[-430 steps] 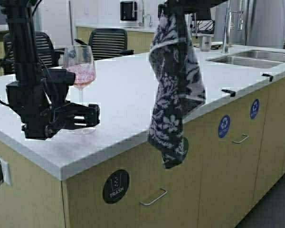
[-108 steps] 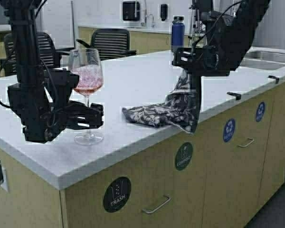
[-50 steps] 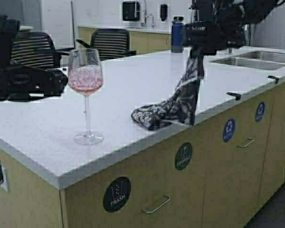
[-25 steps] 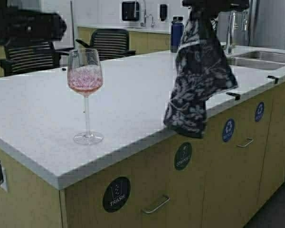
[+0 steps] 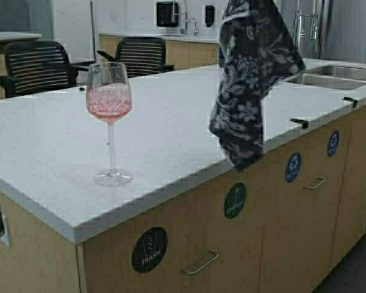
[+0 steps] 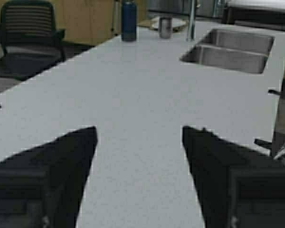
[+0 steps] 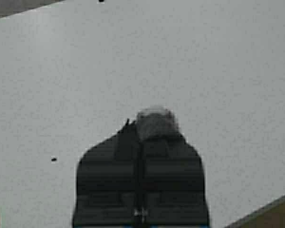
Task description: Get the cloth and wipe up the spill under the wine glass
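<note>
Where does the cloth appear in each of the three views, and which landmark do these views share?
High view: the cloth hangs from the picture's top edge, over the counter's front edge, right of the wine glass.
Left wrist view: not in it.
Right wrist view: only a pale tuft at the tips of the closed fingers, likely the cloth.
Shared landmark: the white countertop.
</note>
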You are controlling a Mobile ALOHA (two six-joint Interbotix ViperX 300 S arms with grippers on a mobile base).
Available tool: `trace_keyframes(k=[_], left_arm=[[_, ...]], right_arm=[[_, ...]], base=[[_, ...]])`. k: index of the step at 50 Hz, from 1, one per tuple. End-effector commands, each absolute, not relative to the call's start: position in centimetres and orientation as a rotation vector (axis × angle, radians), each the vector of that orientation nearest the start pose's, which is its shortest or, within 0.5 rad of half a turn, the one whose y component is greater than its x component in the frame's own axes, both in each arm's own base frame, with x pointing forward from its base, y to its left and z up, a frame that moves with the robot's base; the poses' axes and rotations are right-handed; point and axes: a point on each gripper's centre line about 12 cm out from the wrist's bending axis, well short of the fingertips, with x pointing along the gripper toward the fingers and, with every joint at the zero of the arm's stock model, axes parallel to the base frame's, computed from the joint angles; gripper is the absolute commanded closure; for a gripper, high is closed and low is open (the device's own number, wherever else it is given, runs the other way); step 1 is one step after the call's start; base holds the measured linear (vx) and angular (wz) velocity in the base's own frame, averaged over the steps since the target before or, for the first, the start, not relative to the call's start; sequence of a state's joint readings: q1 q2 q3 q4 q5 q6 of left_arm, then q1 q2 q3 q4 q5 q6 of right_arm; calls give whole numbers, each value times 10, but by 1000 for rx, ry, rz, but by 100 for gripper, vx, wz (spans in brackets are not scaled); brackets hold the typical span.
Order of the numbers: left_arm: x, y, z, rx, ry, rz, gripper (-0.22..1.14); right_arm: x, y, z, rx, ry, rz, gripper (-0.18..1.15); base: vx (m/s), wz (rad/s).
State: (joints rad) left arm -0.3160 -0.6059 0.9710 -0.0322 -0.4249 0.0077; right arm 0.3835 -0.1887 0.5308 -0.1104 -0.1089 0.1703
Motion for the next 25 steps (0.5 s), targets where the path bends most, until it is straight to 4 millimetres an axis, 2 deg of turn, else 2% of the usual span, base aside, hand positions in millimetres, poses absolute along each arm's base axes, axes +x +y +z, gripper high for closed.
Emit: trace_keyframes(k=[1, 10, 25], left_arm=[[262, -85, 335, -37, -119, -306, 0], [262, -85, 341, -41, -128, -307, 0], [261, -84, 345, -41, -132, -307, 0]], right_arm=[[363, 148, 342, 28, 154, 392, 90], [357, 146, 352, 33, 128, 393, 90], [352, 147, 356, 34, 118, 399, 90]], base=[[0, 0], [0, 0], [0, 0]])
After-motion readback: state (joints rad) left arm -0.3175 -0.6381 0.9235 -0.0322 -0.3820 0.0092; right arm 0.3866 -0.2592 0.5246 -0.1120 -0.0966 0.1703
